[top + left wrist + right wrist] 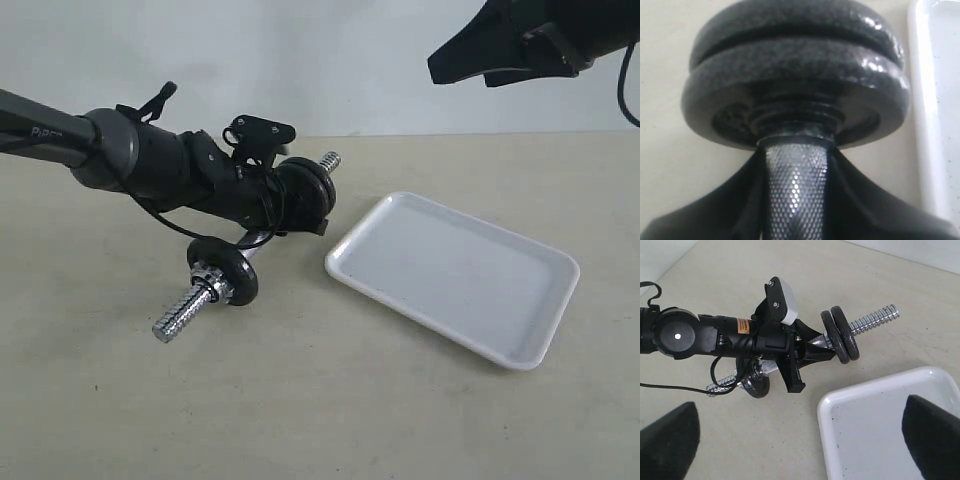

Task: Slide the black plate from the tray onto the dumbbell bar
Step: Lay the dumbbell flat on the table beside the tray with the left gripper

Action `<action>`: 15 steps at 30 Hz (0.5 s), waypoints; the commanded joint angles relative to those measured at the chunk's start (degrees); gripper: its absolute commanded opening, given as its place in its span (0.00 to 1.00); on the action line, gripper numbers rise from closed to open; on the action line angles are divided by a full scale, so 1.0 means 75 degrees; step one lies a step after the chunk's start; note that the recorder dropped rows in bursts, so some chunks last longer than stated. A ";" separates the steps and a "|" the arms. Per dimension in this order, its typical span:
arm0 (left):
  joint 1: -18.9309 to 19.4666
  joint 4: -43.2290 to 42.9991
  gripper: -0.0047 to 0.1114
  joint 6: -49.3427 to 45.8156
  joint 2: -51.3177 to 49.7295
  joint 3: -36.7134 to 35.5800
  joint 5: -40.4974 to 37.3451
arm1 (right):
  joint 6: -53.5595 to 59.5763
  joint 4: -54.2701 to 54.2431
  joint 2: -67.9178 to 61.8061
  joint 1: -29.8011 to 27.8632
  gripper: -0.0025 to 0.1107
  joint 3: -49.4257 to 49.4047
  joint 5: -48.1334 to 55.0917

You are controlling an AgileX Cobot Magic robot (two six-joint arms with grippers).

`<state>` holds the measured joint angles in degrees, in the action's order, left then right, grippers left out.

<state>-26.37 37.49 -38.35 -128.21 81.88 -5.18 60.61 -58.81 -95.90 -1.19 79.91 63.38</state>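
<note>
My left gripper (280,215) is shut on the knurled middle of the dumbbell bar (185,312) and holds it resting on the table. Two black discs sit side by side at the bar's far end. The outer one is the black plate (850,341), threaded on the bar with bare thread (875,319) beyond it. In the left wrist view the plate (790,20) lies just behind the bolted disc (795,70). The white tray (455,275) holds nothing. My right gripper (802,440) hangs open, high over the table.
A third black disc (228,270) with a silver nut sits near the bar's lower end. The beige tabletop (300,400) stretches around the tray, and a pale wall stands behind it. A black cable (715,375) loops under the left arm.
</note>
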 commanded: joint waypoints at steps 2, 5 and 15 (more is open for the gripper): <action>-0.0016 0.0074 0.36 -0.0016 0.0210 0.0200 0.0519 | 0.0044 -0.0087 0.0056 -0.0062 0.94 0.0010 -0.0011; -0.0016 0.0074 0.37 -0.0016 0.0210 0.0200 0.0519 | 0.0044 -0.0087 0.0056 -0.0062 0.94 0.0010 -0.0011; -0.0016 0.0134 0.37 0.0019 0.0210 0.0200 0.0475 | 0.0044 -0.0087 0.0056 -0.0062 0.94 0.0010 -0.0011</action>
<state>-26.37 37.60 -38.35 -127.19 83.13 -2.01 60.61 -58.81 -95.90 -1.19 79.91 63.38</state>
